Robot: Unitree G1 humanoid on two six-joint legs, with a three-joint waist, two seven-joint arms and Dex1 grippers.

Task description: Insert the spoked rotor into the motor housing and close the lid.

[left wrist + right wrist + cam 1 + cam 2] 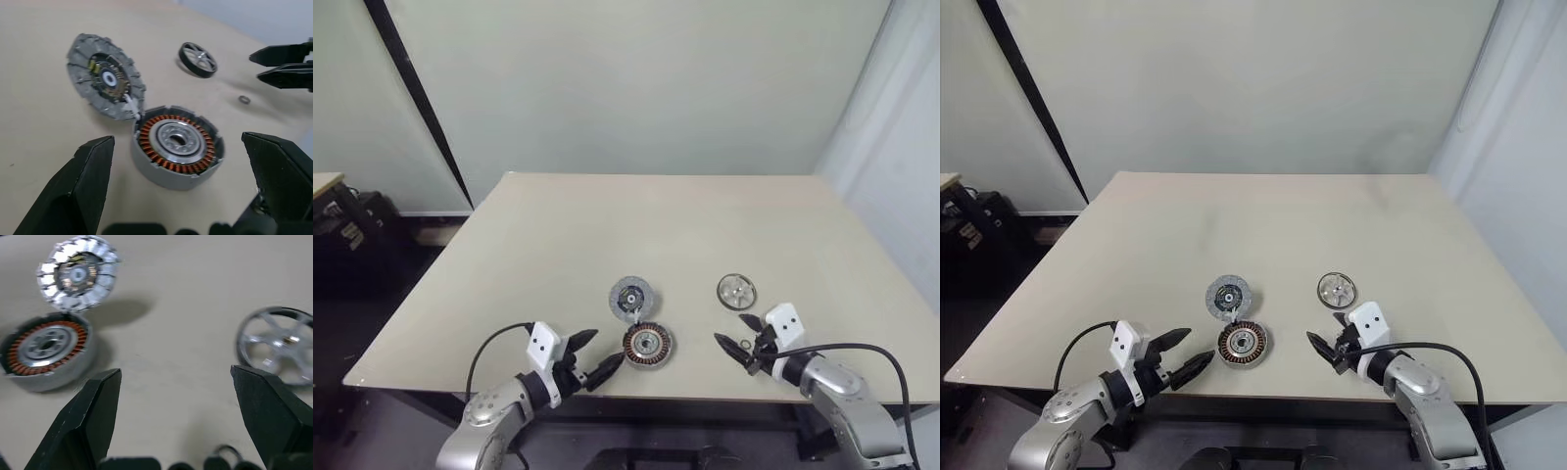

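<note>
Left eye view shows me both claws wide and empty, rotor [737, 291] right of centre, housing [647, 344] with lid [632, 296] off, so I judge the right gripper [734, 350] must fetch the rotor, left gripper [597, 356] waiting.

From here I read the table [607, 225] as a smooth, matt beige top, laminate or painted board by its look. The motor housing [177, 147] has a dull grey metal shell, glossy copper-brown windings and a bright polished metal hub. The lid [105, 76] is rough, matt grey metal with a segmented rim. The spoked rotor [276, 345] is shiny silvery metal. My left gripper [590, 357] and right gripper [737, 340] have matt black fingers [73, 191], seemingly plastic, on glossy white casings.
</note>
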